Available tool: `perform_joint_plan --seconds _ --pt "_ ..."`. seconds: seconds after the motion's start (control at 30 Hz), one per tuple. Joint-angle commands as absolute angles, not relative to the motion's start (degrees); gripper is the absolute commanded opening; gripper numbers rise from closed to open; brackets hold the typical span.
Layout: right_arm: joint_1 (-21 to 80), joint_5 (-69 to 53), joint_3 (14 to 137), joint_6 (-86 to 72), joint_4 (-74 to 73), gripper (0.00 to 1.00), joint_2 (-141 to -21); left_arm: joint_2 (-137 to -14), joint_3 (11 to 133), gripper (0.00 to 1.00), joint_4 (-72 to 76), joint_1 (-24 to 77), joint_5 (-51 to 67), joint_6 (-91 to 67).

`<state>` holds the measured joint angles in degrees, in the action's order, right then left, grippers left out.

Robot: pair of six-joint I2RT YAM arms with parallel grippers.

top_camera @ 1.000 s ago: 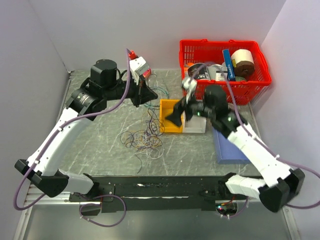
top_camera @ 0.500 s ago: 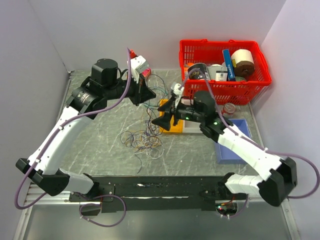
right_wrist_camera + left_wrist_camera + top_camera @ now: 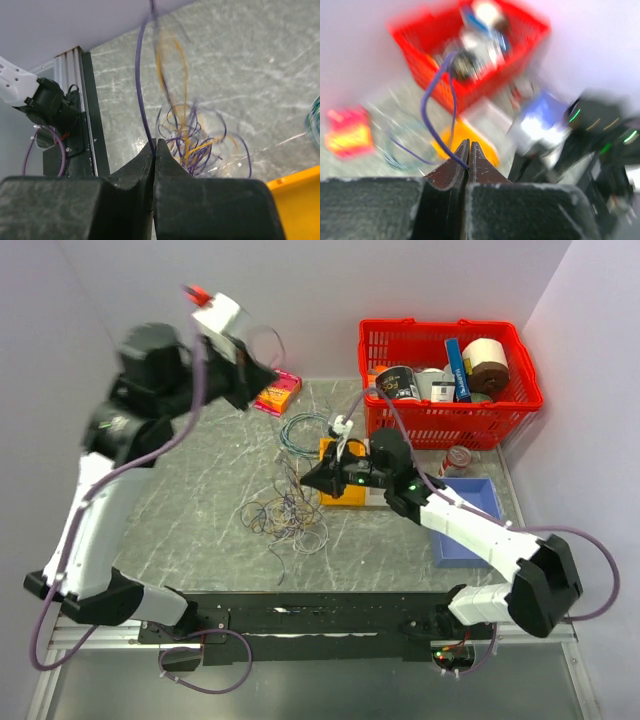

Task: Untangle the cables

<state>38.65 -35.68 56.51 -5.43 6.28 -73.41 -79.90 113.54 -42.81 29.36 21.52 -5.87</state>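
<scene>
Here purple cable [image 3: 138, 85] leaves closed right jaws — long axis straight ahead.

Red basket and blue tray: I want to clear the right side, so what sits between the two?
In the top view, one small round can lies between the front wall of the red basket and the blue tray.

Robot lab test cell: marbled surface [image 3: 200, 480] boxed by bare grey walls [image 3: 330, 290], black mounting rail [image 3: 300, 620], red basket [image 3: 440, 425] of props.
</scene>
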Motion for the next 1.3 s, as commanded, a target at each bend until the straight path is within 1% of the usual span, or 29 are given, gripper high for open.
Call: perform_joint_plan --seconds 0.0,0.1,0.17,0.33,0.37,0.43,0.53,0.6,0.63,0.67,0.73,0.77,0.83,0.87,0.93,1.03,1.1,1.2,1.27 --pt "38.8 -33.8 52.0 -9.1 10.3 0.0 -79.0 -78.0 128.9 0.01 -42.1 28.9 16.7 -7.6" --pt "38.8 -34.3 50.0 -10.8 12.7 0.0 -83.0 -78.0 136.4 0.01 -42.4 28.8 14.3 -8.0" --pt "38.8 -34.9 49.3 -11.8 13.3 0.0 -85.7 -77.9 140.2 0.01 -42.0 28.8 10.5 -7.6" --pt "39.1 -35.8 48.2 -12.3 12.7 0.0 -89.3 -77.9 143.9 0.01 -40.1 28.9 -3.2 -3.6" --pt "39.2 -35.6 48.1 -12.2 12.4 0.0 -90.0 -77.9 144.4 0.01 -39.5 28.8 -4.3 -3.0" --pt "39.5 -35.4 48.1 -11.9 11.3 0.0 -90.5 -78.1 144.3 0.01 -38.8 28.9 -4.5 -1.5" --pt "40.1 -35.6 49.2 -10.1 7.8 0.0 -90.2 -78.0 141.5 0.01 -39.7 28.8 -0.5 -2.4" --pt "40.4 -35.8 49.5 -8.4 6.1 0.12 -88.0 -78.0 139.9 0.01 -40.2 28.9 3.3 -3.2" --pt "40.9 -35.2 49.5 -7.8 5.8 0.16 -86.8 -78.0 138.5 0.01 -40.3 28.9 4.5 -3.3" --pt "41.0 -34.8 49.7 -6.6 5.3 0.26 -84.7 -78.0 138.0 0.01 -40.3 28.9 5.2 -3.5" --pt "41.2 -33.2 51.0 -5.1 2.7 0.52 -81.6 -78.3 137.0 0.01 -40.0 28.9 6.8 -4.2" --pt "41.5 -32.9 51.6 -4.5 1.9 0.74 -80.6 -78.3 136.8 0.01 -40.0 28.8 7.5 -4.2" --pt "42.0 -32.3 52.9 -3.3 1.3 0.96 -78.1 -78.6 135.7 0.01 -40.1 28.9 9.5 -5.0" --pt "42.4 -32.3 53.2 -2.6 1.8 1.0 -75.3 -78.6 135.4 0.01 -40.1 28.8 10.1 -5.4" --pt "44.3 -31.2 54.2 -2.5 5.1 1.0 -71.7 -78.9 134.2 0.01 -39.9 28.9 11.2 -6.2" --pt "46.7 -29.5 56.2 -4.2 11.9 1.0 -69.3 -79.3 133.2 0.01 -39.3 28.9 10.8 -6.8" --pt "49.0 -27.1 58.3 -5.6 13.4 1.0 -69.9 -79.6 132.8 0.01 -38.8 28.9 10.7 -6.9" --pt "51.1 -22.5 67.0 -8.5 11.4 1.0 -74.3 -80.2 132.4 0.01 -38.4 28.9 11.3 -7.6" --pt "51.4 -18.4 70.3 -11.2 9.2 1.0 -78.3 -80.3 132.2 0.01 -38.1 28.9 11.7 -8.0"
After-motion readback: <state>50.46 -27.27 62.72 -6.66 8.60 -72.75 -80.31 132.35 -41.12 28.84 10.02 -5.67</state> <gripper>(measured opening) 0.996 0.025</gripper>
